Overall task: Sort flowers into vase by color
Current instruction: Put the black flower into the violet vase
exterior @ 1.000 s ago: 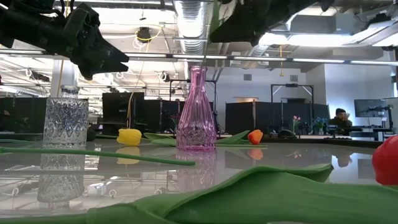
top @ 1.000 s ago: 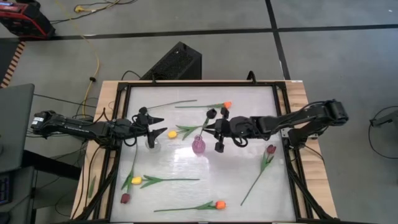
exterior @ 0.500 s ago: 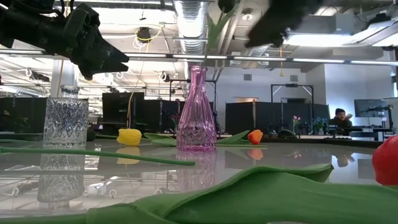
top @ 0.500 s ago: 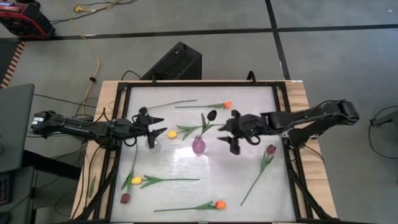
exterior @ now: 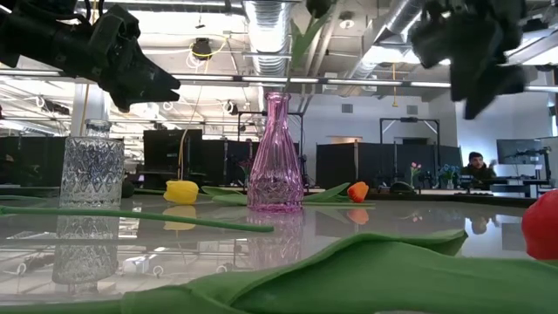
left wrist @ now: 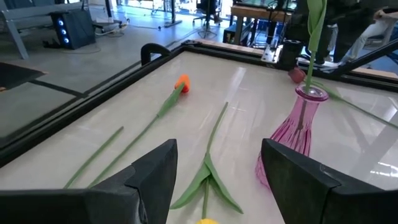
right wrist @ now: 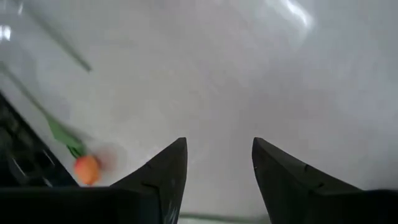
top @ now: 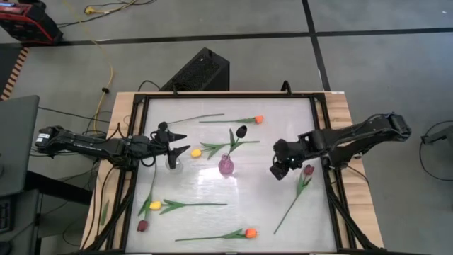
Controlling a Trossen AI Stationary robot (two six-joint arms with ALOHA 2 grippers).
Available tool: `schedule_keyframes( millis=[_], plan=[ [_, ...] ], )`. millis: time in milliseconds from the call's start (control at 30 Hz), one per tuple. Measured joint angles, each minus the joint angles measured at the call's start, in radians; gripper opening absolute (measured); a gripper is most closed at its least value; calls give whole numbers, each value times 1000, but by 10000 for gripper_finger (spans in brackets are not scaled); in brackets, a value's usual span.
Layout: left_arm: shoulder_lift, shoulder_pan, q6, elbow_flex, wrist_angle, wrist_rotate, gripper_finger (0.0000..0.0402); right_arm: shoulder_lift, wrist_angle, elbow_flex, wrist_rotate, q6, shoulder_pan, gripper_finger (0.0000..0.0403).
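A pink vase (top: 226, 166) stands mid-table with a black tulip (top: 241, 131) whose stem sticks into its neck (left wrist: 309, 93). A clear cut-glass vase (top: 172, 162) stands left of it. My left gripper (top: 178, 136) hovers open above the clear vase, holding nothing. My right gripper (top: 277, 171) is open and empty, right of the pink vase, pointing down at the table (right wrist: 217, 168). More tulips lie flat: yellow (top: 196, 152), orange (top: 259, 119), maroon (top: 308, 170), yellow (top: 155, 205), maroon (top: 142, 225), orange (top: 250, 232).
A bare green stem (top: 204, 117) lies near the far edge. A black frame (top: 324, 142) borders the glossy white table. The low view shows a large green leaf (exterior: 349, 270) close in front. A person (exterior: 475, 166) sits far behind in the room.
My right gripper has gone from beside the black tulip above the pink vase toward the table's right and near edges, and has tipped down toward the table. The black tulip stays standing in the pink vase.
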Motion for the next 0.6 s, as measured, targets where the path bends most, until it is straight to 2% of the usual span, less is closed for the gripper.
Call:
schedule_keyframes(
  millis=[233, 333, 533, 600],
  plan=[
    [0, 0, 36, 0, -6, 0, 222, 0, -21, -2, 13, 252, 127, 205],
    [0, 0, 38, 0, -20, 0, 222, 0, -20, -2, 46, 312, 158, 205],
    [0, 0, 50, 0, -49, -4, 222, 0, -18, -2, 117, 204, 128, 205],
    [0, 7, 40, 0, -70, -42, 222, 0, -18, -2, 148, 147, 103, 205]
  ],
)
